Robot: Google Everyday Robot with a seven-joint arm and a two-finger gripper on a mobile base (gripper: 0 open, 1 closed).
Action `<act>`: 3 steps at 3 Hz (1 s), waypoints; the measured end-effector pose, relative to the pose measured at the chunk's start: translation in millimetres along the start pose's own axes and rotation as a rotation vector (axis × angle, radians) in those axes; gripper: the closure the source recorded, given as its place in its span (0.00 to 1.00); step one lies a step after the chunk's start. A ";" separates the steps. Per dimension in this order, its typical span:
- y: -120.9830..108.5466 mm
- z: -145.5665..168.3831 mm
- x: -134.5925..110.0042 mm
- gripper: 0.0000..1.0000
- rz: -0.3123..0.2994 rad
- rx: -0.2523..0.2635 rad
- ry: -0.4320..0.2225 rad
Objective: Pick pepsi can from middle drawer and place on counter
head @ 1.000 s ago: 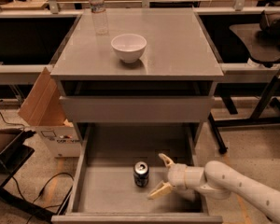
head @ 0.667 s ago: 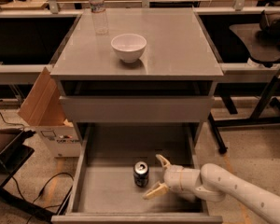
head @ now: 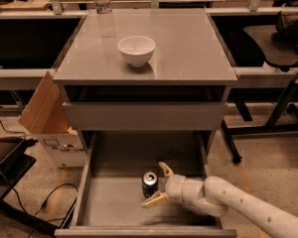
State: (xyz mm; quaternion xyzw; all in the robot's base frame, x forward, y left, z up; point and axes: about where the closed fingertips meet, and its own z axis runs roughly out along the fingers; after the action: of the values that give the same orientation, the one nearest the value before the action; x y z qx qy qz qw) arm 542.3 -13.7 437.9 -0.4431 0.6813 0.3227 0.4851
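The pepsi can [head: 149,183] stands upright on the floor of the open middle drawer [head: 114,212], near its centre. My gripper [head: 158,185] reaches in from the right, low in the drawer. It is open, with one finger [head: 165,169] behind the can and the other finger [head: 153,200] in front of it, so the can sits at the mouth of the fingers. The counter [head: 188,48] is the grey cabinet top above.
A white bowl [head: 136,50] and a clear water bottle [head: 105,11] stand on the counter. A closed drawer front [head: 144,115] sits above the open drawer. A cardboard box [head: 47,120] stands left of the cabinet. A black chair [head: 278,38] is at right.
My gripper has moved left toward the can, so its open fingers now straddle the can's right side. The can has not moved.
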 end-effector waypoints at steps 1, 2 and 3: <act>2.8 11.9 -4.1 0.18 -0.006 0.004 -0.005; 3.6 12.8 -4.5 0.41 -0.006 0.001 -0.005; 5.2 14.8 -5.3 0.72 -0.006 -0.003 -0.007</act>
State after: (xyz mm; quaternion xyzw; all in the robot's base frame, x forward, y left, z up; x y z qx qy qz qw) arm 543.8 2.8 438.2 -0.4448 0.6777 0.3240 0.4877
